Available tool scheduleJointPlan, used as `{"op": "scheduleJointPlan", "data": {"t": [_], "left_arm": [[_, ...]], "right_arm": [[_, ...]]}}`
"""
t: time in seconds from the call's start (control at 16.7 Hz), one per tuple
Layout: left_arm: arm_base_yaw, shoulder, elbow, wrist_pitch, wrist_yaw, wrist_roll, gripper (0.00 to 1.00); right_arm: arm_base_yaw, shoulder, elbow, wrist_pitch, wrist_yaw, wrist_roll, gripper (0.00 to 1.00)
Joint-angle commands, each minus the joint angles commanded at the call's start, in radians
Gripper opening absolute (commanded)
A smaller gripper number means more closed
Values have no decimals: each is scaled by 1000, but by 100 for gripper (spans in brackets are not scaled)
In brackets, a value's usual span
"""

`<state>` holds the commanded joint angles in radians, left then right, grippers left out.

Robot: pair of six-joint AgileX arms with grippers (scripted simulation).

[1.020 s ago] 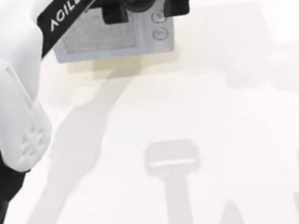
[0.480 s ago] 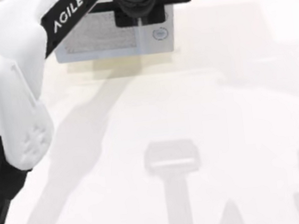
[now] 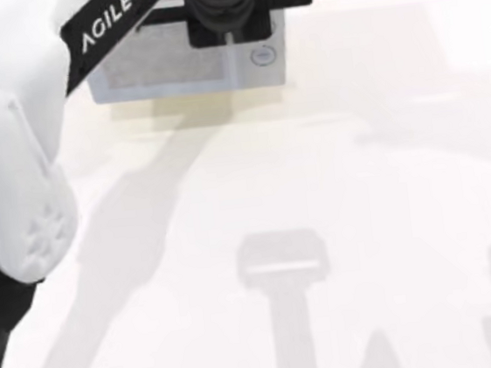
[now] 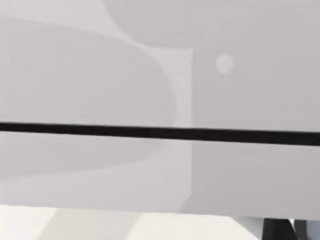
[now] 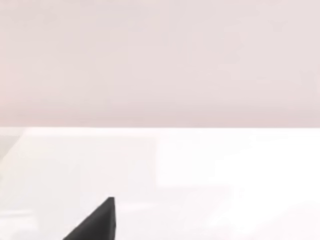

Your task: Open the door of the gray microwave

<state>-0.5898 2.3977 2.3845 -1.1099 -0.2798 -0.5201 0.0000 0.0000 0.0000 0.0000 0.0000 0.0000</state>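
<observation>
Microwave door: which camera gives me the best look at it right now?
The top view: the door shows with its speckled window, partly under the left gripper. The left wrist view shows only close gray microwave surface crossed by a dark line; the right wrist view shows none of it.

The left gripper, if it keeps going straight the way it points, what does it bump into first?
Most likely the gray microwave. The left gripper sits over its front, near the door edge, and the left wrist view is filled by gray panel. Depth is unclear, so it may already touch.
</observation>
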Motion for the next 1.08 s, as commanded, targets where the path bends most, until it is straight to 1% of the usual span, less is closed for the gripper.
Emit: {"op": "scheduleJointPlan", "data": {"t": [0.18, 0.3, 1.08], "left_arm": [[-5, -61, -122, 55, -7, -12, 0], [-8, -86, -164, 78, -10, -18, 0], [-8, -90, -169, 81, -10, -18, 0]], "right_arm": [[0, 0, 0, 0, 0, 0, 100], [0, 0, 0, 0, 0, 0, 100], [0, 0, 0, 0, 0, 0, 100]]}}
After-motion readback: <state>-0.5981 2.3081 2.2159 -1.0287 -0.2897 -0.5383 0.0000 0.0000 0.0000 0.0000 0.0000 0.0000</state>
